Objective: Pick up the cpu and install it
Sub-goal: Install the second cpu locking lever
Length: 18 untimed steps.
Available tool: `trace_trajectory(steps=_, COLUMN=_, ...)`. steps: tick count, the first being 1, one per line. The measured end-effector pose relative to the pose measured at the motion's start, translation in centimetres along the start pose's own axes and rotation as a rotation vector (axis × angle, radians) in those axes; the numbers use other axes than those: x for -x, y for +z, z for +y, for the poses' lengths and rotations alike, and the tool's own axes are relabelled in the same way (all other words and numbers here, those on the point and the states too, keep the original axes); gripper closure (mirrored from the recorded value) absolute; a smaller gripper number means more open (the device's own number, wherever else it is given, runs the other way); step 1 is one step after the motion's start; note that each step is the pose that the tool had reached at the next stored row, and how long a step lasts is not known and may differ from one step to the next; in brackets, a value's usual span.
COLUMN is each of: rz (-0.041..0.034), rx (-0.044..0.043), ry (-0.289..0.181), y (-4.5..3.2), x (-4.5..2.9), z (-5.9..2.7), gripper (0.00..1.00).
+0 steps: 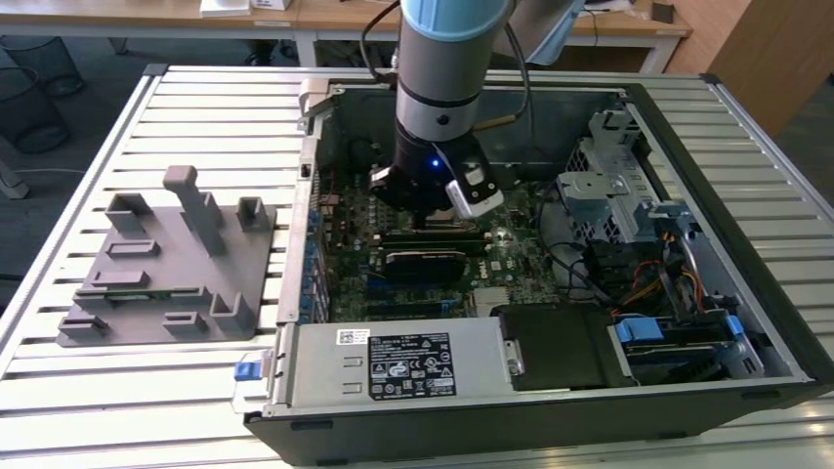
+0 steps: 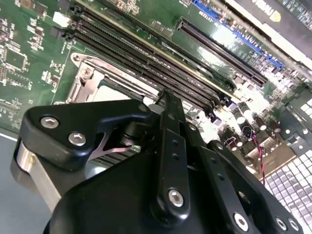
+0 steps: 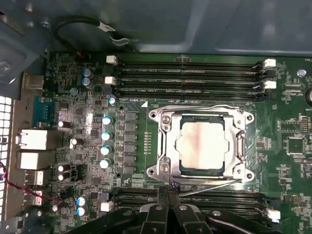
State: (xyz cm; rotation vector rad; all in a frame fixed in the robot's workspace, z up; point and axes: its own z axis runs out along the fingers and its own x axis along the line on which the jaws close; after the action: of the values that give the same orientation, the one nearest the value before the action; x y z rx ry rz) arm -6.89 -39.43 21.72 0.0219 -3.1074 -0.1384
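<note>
Cpu [image 3: 201, 145] seated in socket [image 3: 163, 146] (green motherboard [image 3: 73, 73]); jaws beside it, closed, nothing held; slatted metal table [image 1: 195, 107].

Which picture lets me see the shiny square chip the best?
The first wrist view: it looks straight down on the cpu, lying flat inside the metal socket frame, whole top showing. The second wrist view shows just a pale strip of it behind the claw. In the exterior view the arm stands over that spot.
</note>
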Motion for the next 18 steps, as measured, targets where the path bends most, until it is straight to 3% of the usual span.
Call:
trace_trajectory(steps=6, rz=0.0001, rx=0.0032, ry=0.000, y=0.91, x=-0.03, z=-0.09, gripper=0.89)
trace_trajectory(steps=7, rz=0.0002, rx=0.0078, ry=0.000, y=0.92, x=-0.03, z=-0.10, gripper=0.89)
trace_trajectory(steps=11, rz=-0.0004, rx=0.0455, ry=-0.001, y=0.92, x=-0.08, z=-0.33, gripper=0.89)
trace_trajectory(steps=14, rz=-0.0006, rx=0.0531, ry=-0.002, y=0.90, x=-0.25, z=-0.76, gripper=0.89)
trace_trajectory(steps=18, rz=-0.0005, rx=0.0561, ry=-0.002, y=0.87, x=-0.39, z=-1.28, gripper=0.89)
